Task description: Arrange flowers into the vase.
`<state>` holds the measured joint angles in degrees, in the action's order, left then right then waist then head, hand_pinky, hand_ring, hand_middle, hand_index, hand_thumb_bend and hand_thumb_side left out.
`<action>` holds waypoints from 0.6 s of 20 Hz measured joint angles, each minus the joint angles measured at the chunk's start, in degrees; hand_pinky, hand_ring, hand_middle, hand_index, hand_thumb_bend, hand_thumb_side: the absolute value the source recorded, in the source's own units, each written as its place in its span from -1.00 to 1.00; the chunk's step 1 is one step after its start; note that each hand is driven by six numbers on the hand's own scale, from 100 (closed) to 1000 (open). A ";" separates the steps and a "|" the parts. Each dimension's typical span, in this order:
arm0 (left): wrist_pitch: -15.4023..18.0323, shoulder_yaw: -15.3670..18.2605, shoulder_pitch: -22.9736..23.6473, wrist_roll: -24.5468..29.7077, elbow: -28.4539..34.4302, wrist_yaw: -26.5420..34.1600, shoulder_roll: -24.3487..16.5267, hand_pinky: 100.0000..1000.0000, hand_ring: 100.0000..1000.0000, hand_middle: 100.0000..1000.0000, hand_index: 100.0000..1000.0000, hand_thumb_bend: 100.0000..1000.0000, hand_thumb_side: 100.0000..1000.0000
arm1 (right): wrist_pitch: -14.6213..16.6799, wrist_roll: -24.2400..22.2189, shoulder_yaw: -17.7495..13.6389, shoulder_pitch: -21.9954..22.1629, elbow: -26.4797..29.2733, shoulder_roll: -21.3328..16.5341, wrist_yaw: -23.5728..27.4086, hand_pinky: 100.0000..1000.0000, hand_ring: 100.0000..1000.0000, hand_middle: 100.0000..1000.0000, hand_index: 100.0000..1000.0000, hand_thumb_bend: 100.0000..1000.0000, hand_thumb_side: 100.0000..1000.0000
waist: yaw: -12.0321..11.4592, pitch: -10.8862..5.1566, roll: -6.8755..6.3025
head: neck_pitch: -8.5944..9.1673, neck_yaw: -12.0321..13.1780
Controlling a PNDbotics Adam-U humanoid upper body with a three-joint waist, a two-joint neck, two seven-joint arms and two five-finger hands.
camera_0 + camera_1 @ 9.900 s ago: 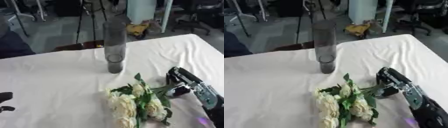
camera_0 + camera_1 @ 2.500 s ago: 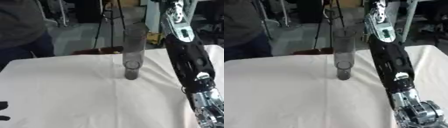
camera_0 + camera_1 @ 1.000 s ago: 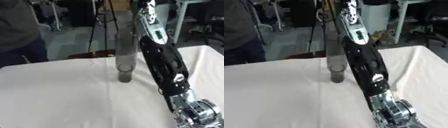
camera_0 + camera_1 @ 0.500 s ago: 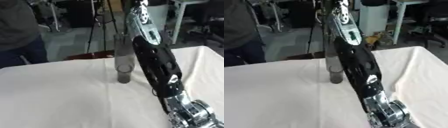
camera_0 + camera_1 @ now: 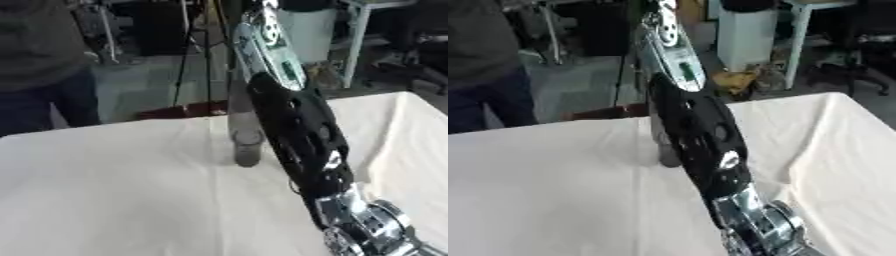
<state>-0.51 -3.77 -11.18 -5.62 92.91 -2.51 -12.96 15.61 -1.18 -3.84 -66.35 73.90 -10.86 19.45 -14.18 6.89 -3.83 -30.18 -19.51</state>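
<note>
Rising from lower right, the right arm (image 5: 297, 130) crosses in front of the glass vase (image 5: 246, 145), upright on the white-clothed surface (image 5: 114, 190). Right robot hand out of frame; grip state cannot be told. No flowers visible.

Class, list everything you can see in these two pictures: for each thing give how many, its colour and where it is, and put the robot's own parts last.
Vase: one, tall, clear grey, upright on the table's far middle, partly hidden by the arm.
Tablecloth: one, white, covering the table.
Flowers: none visible.
Tripod legs: thin, dark, on the floor beyond the table.
Pedestal: one, white, on the floor beyond the far edge.
Office chair: one, dark, far right.
Right arm: one, black and silver, rising from the lower right up past the vase; its hand is out of view.
Left hand: not in view.
</note>
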 measured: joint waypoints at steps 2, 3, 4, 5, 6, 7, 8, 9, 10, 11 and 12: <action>0.00 -0.12 0.00 0.03 -0.01 0.00 0.11 -0.04 0.44 0.24 0.23 -0.40 1.00 | -0.27 -0.22 0.39 0.00 0.34 0.80 0.76 -1.00 -1.00 -1.00 -1.00 -1.00 1.00 | -0.08 0.00 0.00 | 0.00 -0.11; 0.00 -0.20 0.00 0.04 -0.03 0.00 0.23 -0.04 0.44 0.24 0.23 -0.40 1.00 | -0.45 -0.30 0.52 0.00 0.50 1.10 1.04 -1.00 -1.00 -1.00 -1.00 -1.00 1.00 | -0.20 0.00 0.00 | 0.00 -0.23; 0.01 -0.23 -0.01 0.05 -0.05 0.00 0.38 -0.04 0.44 0.24 0.23 -0.41 1.00 | -0.57 -0.40 0.71 0.00 0.73 1.39 1.35 -1.00 -1.00 -1.00 -1.00 -1.00 1.00 | -0.38 0.00 0.00 | 0.00 -0.31; 0.01 -0.24 -0.01 0.06 -0.10 0.00 0.43 -0.04 0.44 0.24 0.23 -0.41 1.00 | -0.70 -0.53 0.88 0.00 0.87 1.69 1.58 -1.00 -1.00 -1.00 -1.00 -1.00 1.00 | -0.43 0.00 0.00 | 0.00 -0.35; 0.02 -0.24 -0.01 0.07 -0.18 0.00 0.43 -0.04 0.44 0.24 0.23 -0.40 1.00 | -0.79 -0.62 1.06 0.00 1.09 1.92 1.80 -1.00 -1.00 -1.00 -1.00 -1.00 1.00 | -0.50 0.00 0.00 | 0.00 -0.45; 0.03 -0.24 -0.01 0.09 -0.25 0.00 0.44 -0.04 0.44 0.24 0.23 -0.40 1.00 | -0.88 -0.72 1.12 0.00 1.23 2.13 1.93 -1.00 -1.00 -1.00 -1.00 -1.00 1.00 | -0.62 0.00 0.00 | 0.00 -0.56; 0.06 -0.24 -0.01 0.11 -0.31 0.00 0.44 -0.04 0.44 0.24 0.23 -0.41 1.00 | -0.98 -0.81 1.26 0.00 1.37 2.29 2.13 -1.00 -1.00 -1.00 -1.00 -1.00 1.00 | -0.69 0.00 0.00 | 0.00 -0.61; 0.07 -0.24 -0.01 0.13 -0.31 0.00 0.44 -0.04 0.44 0.24 0.23 -0.41 1.00 | -1.04 -0.87 1.40 0.00 1.39 2.50 2.31 -1.00 -1.00 -1.00 -1.00 -1.00 1.00 | -0.69 0.00 0.00 | 0.00 -0.67; 0.08 -0.24 -0.01 0.14 -0.31 0.00 0.44 -0.04 0.44 0.24 0.23 -0.41 1.00 | -1.13 -0.96 1.43 0.00 1.40 2.61 2.45 -1.00 -1.00 -1.00 -1.00 -1.00 1.00 | -0.70 0.00 0.00 | 0.00 -0.72; 0.09 -0.24 -0.01 0.16 -0.31 0.00 0.44 -0.04 0.44 0.24 0.23 -0.41 1.00 | -1.23 -1.06 1.43 0.00 1.40 2.68 2.66 -1.00 -1.00 -1.00 -1.00 -1.00 1.00 | -0.70 0.00 0.00 | 0.00 -0.74; 0.10 -0.24 -0.01 0.17 -0.31 0.00 0.44 -0.04 0.44 0.24 0.23 -0.41 1.00 | -1.30 -1.13 1.43 0.00 1.40 2.80 2.86 -1.00 -1.00 -1.00 -1.00 -1.00 1.00 | -0.70 0.00 0.00 | 0.00 -0.76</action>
<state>-0.41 -4.01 -11.19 -5.44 92.60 -2.51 -12.52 14.31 -2.31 -2.41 -66.35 75.30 -8.07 22.30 -14.88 6.89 -3.83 -30.18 -20.27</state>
